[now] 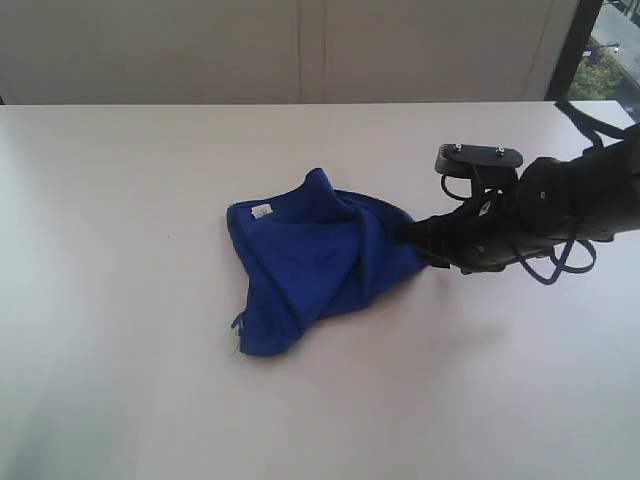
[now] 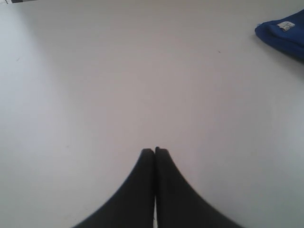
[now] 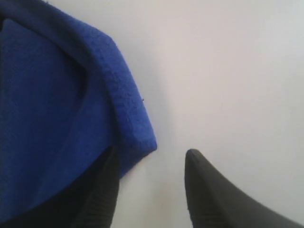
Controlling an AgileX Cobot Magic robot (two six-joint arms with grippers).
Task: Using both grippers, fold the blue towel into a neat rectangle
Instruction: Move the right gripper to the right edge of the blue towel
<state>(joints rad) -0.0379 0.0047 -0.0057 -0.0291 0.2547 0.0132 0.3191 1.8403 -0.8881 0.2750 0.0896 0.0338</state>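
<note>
Before me, listed:
1. Table [image 1: 120, 330]: wide, flat, matt white, with one tiny dark speck [image 1: 168, 236] on its surface.
2. Wall [image 1: 300, 50]: pale, panelled, standing behind the table's far edge.
3. Window [image 1: 612, 50]: far right corner, dark frame, green foliage outside.

**No lettering you can read**

You have just one label in view: a small white fabric tag [image 1: 262, 210] at a corner of the deep royal-blue soft microfibre towel [image 1: 310, 270]. It is on the side of the cloth far from the right claw [image 1: 412, 238] and well apart from the left claw [image 2: 155, 151]. Its print is too small and blurred to read.
</note>
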